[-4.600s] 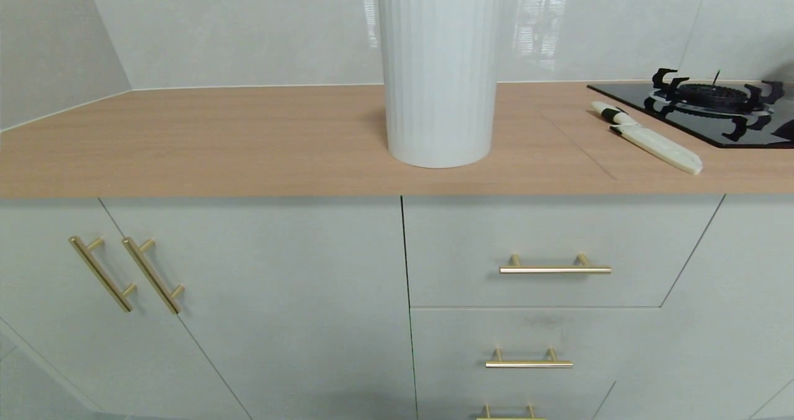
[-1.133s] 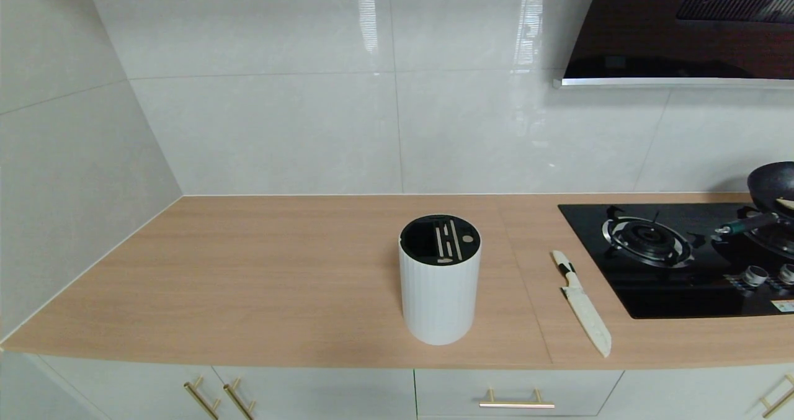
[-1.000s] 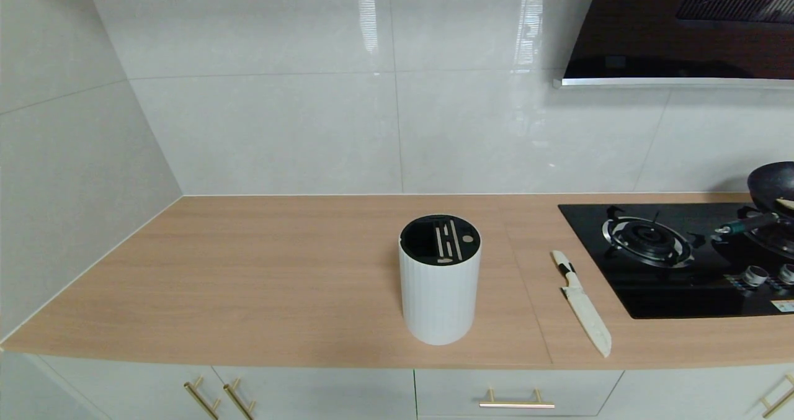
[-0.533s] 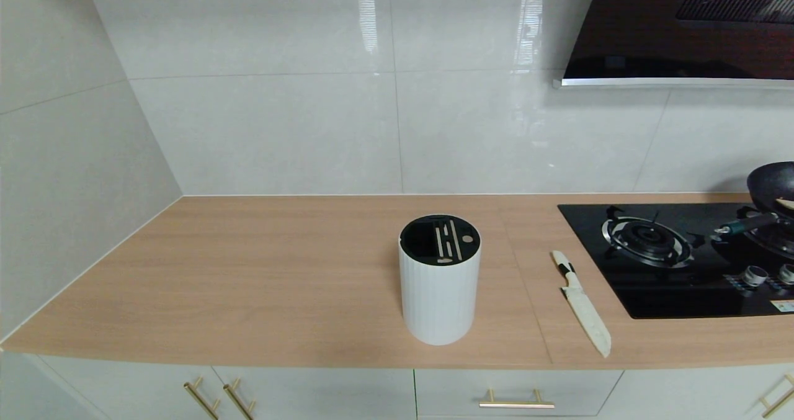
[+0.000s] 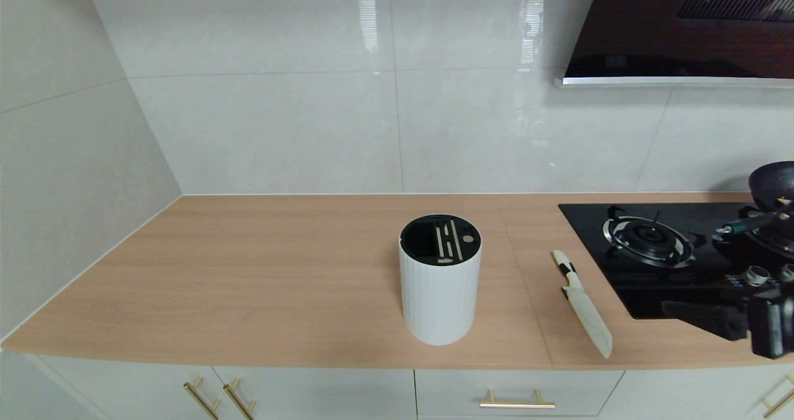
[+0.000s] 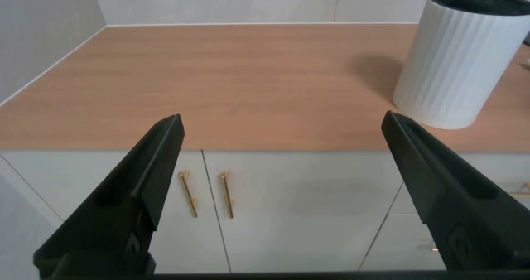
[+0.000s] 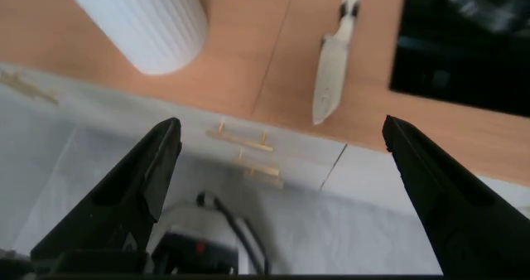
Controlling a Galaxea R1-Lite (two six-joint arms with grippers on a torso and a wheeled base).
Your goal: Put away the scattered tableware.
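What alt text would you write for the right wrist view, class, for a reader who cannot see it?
The right claw, open, hangs above the front edge of a wooden counter where a pale knife lies flat between a white ribbed holder and a black stove, blade tip toward the edge.

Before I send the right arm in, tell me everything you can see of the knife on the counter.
The knife lies flat on the wooden countertop, between the white ribbed knife holder and the black gas hob. Its blade is cream, lightly speckled; the handle is cream with a black band next to the blade. Handle toward the wall, tip near the counter's front edge. Only the countertop touches it.
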